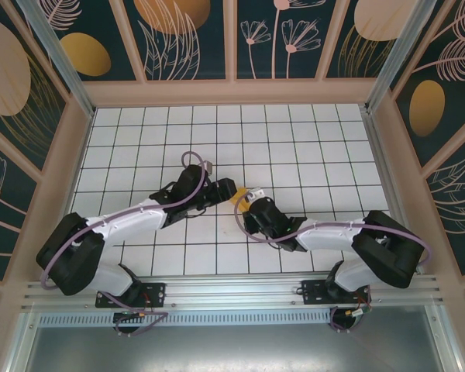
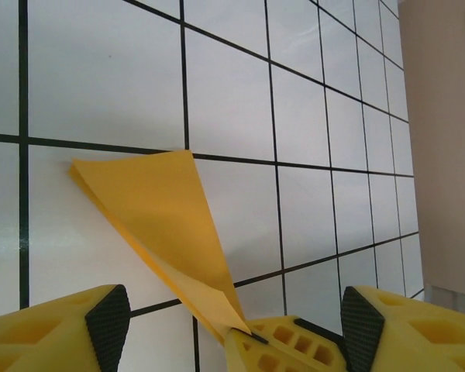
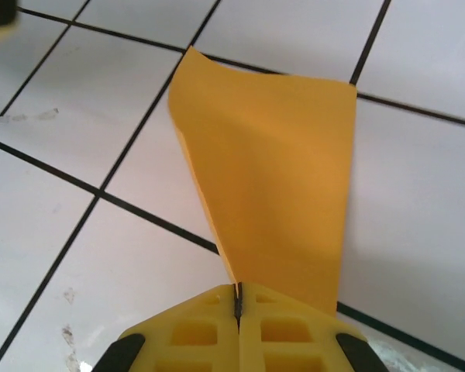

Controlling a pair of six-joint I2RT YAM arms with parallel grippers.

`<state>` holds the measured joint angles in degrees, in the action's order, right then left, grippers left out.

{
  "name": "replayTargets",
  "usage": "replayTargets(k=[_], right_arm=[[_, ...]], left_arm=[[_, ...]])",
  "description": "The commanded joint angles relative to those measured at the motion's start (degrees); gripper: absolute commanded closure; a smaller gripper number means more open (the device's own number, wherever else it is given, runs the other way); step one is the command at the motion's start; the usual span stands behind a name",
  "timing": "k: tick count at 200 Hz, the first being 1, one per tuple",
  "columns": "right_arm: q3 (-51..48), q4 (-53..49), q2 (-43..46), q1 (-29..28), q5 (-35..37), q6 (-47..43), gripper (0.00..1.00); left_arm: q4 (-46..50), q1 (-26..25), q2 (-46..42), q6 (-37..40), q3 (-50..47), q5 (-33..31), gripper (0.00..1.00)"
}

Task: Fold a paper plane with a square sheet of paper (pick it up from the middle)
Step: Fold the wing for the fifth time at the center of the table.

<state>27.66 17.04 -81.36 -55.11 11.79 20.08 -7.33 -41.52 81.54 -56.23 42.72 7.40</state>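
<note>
**One pinch holds, the other lets go**

The right fingers (image 3: pixel 238 314) are pressed fully together on the narrow pointed end of the paper (image 3: pixel 279 170). That single pinch seems to carry the whole piece, so it should stay firm and not twist. The left fingers (image 1: pixel 234 194) stand wide apart with nothing in them. Their black pads (image 2: pixel 108 322) sit on either side of the pinched tip and touch neither the paper nor the other arm's fingers.

The step looks like a change of grip between folds. To do it well, the left arm should back off or come in squarely along the crease. It should take the paper well clear of the right pinch, because thin paper buckles if it is tugged from two close points.

The paper (image 2: pixel 163 209) is already folded into a long triangle. It fans out from the right fingers to a wider far edge over the white squared tabletop (image 1: pixel 294 139), near its middle (whether that far edge rests on the surface I cannot tell).
</note>
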Motion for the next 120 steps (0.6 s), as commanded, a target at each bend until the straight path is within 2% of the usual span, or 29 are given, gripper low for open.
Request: replayTargets(k=[1, 29, 68, 120], right_arm=[[-2.6, 6.6, 1.3, 0.6, -4.7, 4.5, 0.95], [-4.6, 9.0, 1.1, 1.1, -4.9, 7.3, 0.96], [-8.6, 16.1, 1.5, 3.2, -9.3, 13.8, 0.97], [-12.0, 22.0, 0.5, 3.8, -9.5, 20.7, 0.96]], left_arm=[[-2.6, 0.0, -0.4, -0.9, -2.7, 0.7, 0.29], [-6.0, 0.0, 0.8, -2.1, -4.5, 3.8, 0.37], [-11.8, -0.1, 3.4, -3.3, -5.5, 7.6, 0.40], [-18.7, -0.1, 7.4, -6.9, -6.4, 12.4, 0.42]])
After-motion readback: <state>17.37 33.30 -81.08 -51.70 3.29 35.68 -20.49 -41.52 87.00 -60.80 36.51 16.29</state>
